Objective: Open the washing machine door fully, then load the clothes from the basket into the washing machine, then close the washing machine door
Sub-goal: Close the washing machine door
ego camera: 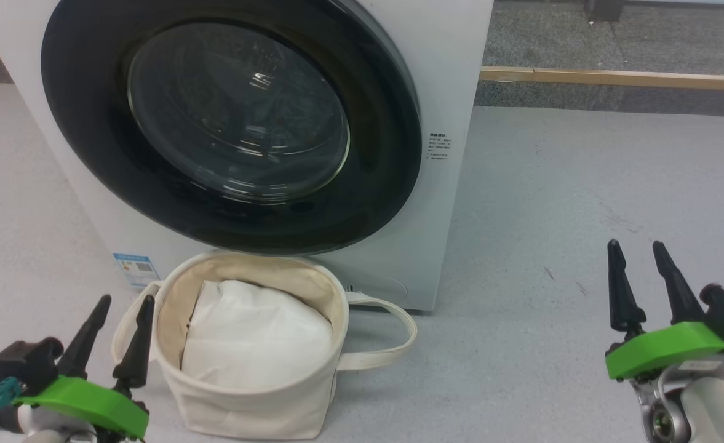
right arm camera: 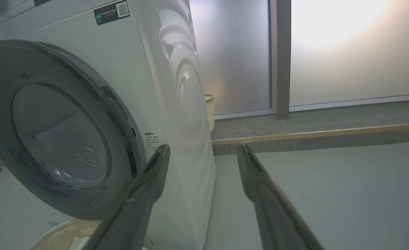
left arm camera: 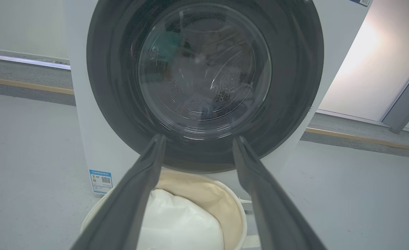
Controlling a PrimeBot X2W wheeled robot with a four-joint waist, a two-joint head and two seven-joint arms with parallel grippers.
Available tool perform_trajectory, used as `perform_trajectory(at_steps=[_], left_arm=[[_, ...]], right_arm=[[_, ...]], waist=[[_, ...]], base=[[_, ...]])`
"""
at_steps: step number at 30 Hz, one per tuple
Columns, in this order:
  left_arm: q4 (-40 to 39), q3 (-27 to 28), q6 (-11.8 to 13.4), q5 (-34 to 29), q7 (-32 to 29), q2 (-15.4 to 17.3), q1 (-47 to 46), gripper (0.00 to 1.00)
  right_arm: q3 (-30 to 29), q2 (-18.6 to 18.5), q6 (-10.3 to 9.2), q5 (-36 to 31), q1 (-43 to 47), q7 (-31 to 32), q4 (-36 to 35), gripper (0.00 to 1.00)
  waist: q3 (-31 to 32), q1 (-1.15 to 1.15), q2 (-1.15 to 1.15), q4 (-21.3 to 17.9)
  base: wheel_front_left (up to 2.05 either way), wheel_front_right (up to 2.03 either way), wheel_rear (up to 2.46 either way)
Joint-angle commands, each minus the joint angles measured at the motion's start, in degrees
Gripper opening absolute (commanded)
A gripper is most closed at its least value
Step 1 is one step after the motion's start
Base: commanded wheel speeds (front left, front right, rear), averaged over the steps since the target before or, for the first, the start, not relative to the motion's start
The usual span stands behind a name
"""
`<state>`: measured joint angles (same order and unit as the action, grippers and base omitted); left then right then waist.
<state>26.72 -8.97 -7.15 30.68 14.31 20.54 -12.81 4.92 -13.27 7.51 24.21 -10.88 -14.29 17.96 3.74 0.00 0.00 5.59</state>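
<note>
The white washing machine (ego camera: 448,74) stands before me with its round black-rimmed glass door (ego camera: 232,123) shut flat against its front; the door (left arm camera: 204,73) and machine (right arm camera: 176,90) also show in both wrist views. The cream canvas basket (ego camera: 251,400) sits on the floor right under the door. A plain white cloth (ego camera: 254,338) lies on top in it; the light blue printed clothes are hidden. My left gripper (ego camera: 125,301) is open at the lower left, just left of the basket. My right gripper (ego camera: 636,246) is open at the lower right, over bare floor.
Grey floor (ego camera: 583,203) spreads to the right of the machine. A wooden strip (ego camera: 614,77) runs along a step behind it. One strap handle (ego camera: 392,335) loops out on the basket's right. A pale woven bin (right arm camera: 209,111) stands behind the machine by frosted panels.
</note>
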Motion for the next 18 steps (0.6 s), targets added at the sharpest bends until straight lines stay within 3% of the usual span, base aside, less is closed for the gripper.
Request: perform_trajectory(at_steps=[1, 18], left_arm=[[-1.05, 1.52, -0.34, 0.5, 0.69, 2.34, -2.41, 1.0], [-0.01, 0.38, -0.34, 0.11, 0.69, 2.91, -3.68, 1.0]], right_arm=[[0.89, -0.64, -0.02, -0.4, -0.5, -0.71, -1.81, 1.0], [1.74, -0.19, -0.02, -0.28, -1.06, -0.71, -0.58, 1.0]], waist=[[0.02, 0.0, 0.0, 0.06], [-0.46, 0.0, 0.0, 0.78]], base=[[0.0, 0.0, 0.0], [0.0, 0.0, 0.0]])
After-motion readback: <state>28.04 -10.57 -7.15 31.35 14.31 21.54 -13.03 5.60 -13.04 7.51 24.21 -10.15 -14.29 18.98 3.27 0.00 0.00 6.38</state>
